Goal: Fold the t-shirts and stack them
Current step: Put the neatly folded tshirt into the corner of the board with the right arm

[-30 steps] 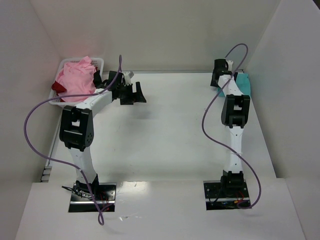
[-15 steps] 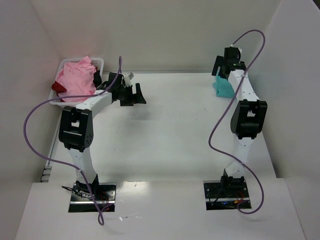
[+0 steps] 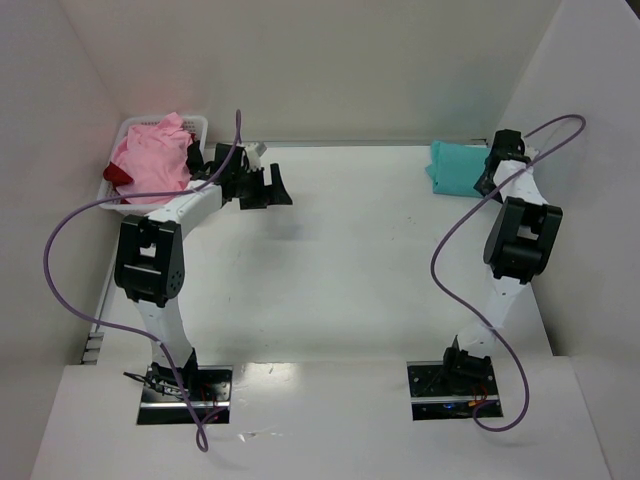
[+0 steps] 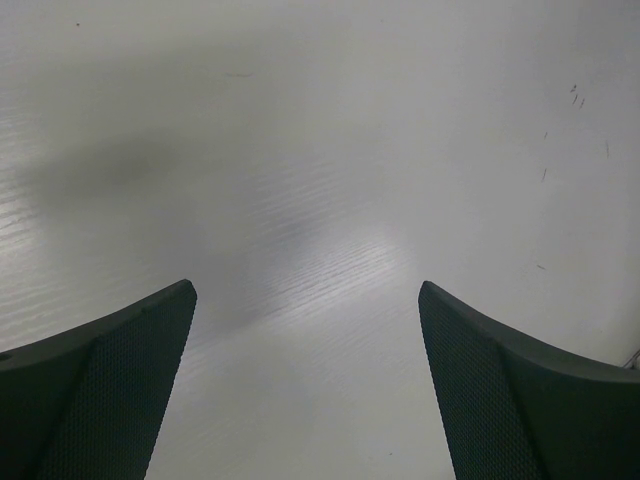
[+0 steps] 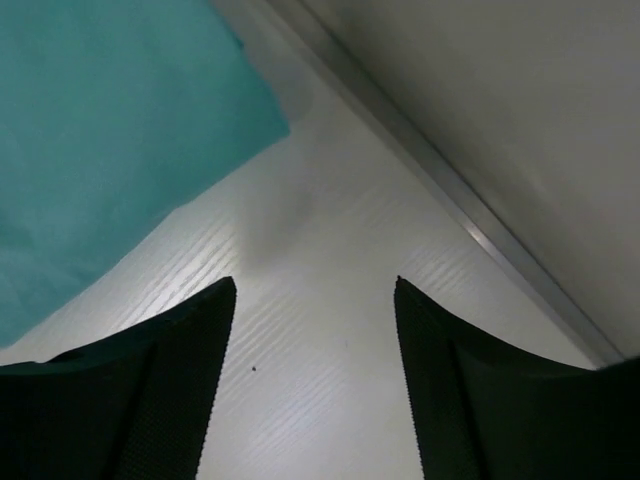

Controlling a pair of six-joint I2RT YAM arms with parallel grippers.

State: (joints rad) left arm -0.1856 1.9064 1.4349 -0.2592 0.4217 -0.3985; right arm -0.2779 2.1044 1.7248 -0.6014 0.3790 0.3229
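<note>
The teal t-shirt [image 3: 458, 166] lies folded at the table's far right corner; it also shows in the right wrist view [image 5: 110, 130] at upper left. My right gripper [image 3: 492, 172] is open and empty just right of it, over bare table near the wall. The pink t-shirt [image 3: 150, 158] lies heaped in the white basket [image 3: 196, 124] at the far left, with the dark red t-shirt [image 3: 116, 175] peeking out at its left. My left gripper [image 3: 272, 188] is open and empty over bare table, right of the basket.
White walls close in the table at the back and both sides. A metal strip [image 5: 470, 215] runs along the wall's foot close to my right gripper. Purple cables loop from both arms.
My right arm has swung right, off the teal t-shirt, which now lies uncovered by the far right corner. My left arm has barely moved.
</note>
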